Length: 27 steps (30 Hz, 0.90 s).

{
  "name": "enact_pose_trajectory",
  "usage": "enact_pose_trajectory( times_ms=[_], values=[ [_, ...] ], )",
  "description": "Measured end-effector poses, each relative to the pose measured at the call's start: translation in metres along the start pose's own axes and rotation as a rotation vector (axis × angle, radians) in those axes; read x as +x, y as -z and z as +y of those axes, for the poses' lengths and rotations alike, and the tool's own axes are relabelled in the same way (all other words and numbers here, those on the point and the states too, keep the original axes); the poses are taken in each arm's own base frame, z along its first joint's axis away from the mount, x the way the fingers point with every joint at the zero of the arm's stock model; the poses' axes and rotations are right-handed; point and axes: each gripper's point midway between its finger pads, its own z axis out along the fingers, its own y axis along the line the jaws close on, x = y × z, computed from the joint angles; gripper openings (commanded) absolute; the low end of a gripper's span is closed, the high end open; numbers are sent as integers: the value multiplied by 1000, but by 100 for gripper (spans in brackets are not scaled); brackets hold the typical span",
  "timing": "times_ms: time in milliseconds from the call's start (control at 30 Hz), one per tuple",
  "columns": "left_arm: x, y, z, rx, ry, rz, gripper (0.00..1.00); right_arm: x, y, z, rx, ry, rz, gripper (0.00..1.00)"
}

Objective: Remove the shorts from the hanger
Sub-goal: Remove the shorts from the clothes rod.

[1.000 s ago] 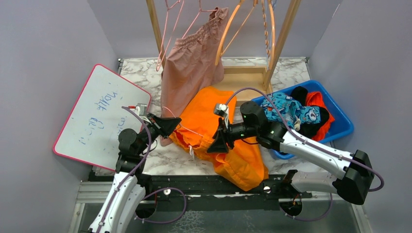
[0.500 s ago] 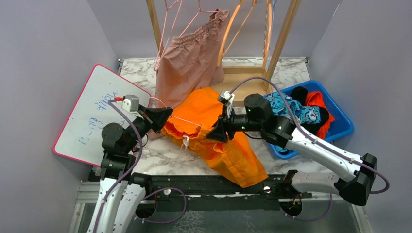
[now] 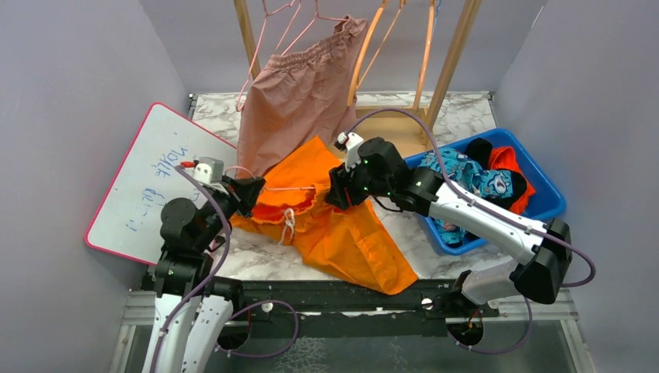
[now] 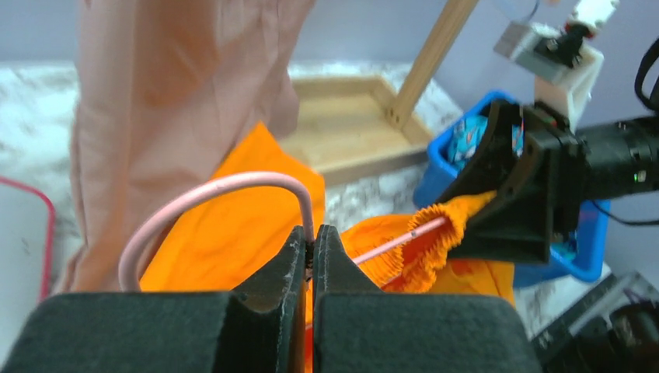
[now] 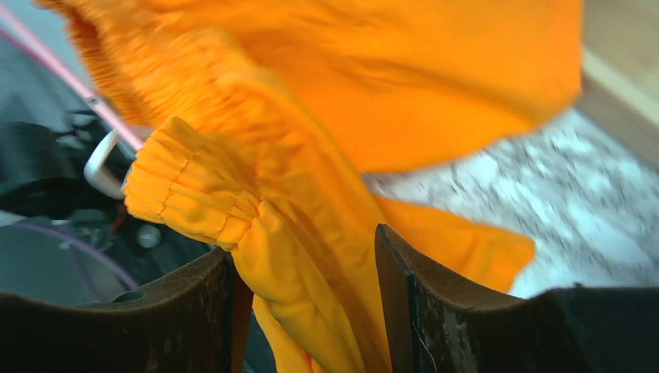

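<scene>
The left gripper (image 4: 311,250) is clamped shut on the pink hanger (image 4: 210,185) wire and has drawn back, while the right gripper (image 5: 303,256) has carried the waistband of the orange shorts (image 3: 342,233) toward the rear of the table, with more wire now bare between the two (removal judged advanced, not complete). Beyond the left fingertips the wire enters the gathered waistband, which lies between the parted right fingers; whether they pinch it cannot be told, and the hanger's far end is hidden in cloth

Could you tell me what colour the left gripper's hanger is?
The hanger is pale pink; left wrist view.
</scene>
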Motion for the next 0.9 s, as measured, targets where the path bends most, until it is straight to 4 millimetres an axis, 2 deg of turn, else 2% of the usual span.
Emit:
enact_pose_trajectory(
  times_ms=[67,133,200,267,467,567,733,900],
  values=[
    [32,0,10,-21,33,72,0,21,-8,-20,86,-35,60,59],
    [59,-1,18,-39,61,136,0,43,-10,-31,136,-58,119,60],
    [76,-1,24,-53,78,178,0,58,-8,-36,160,-72,161,62],
    [85,-1,28,-62,81,199,0,64,-6,-36,159,-76,174,63],
    [96,-4,33,-69,76,233,0,51,6,-17,61,-86,136,62],
    [98,-5,34,-70,76,239,0,39,10,-20,97,-98,103,62],
    [102,-5,34,-68,79,248,0,24,2,-14,117,-74,93,60],
    [104,-6,35,-68,84,258,0,39,-18,-1,84,-36,148,51]
  ],
)
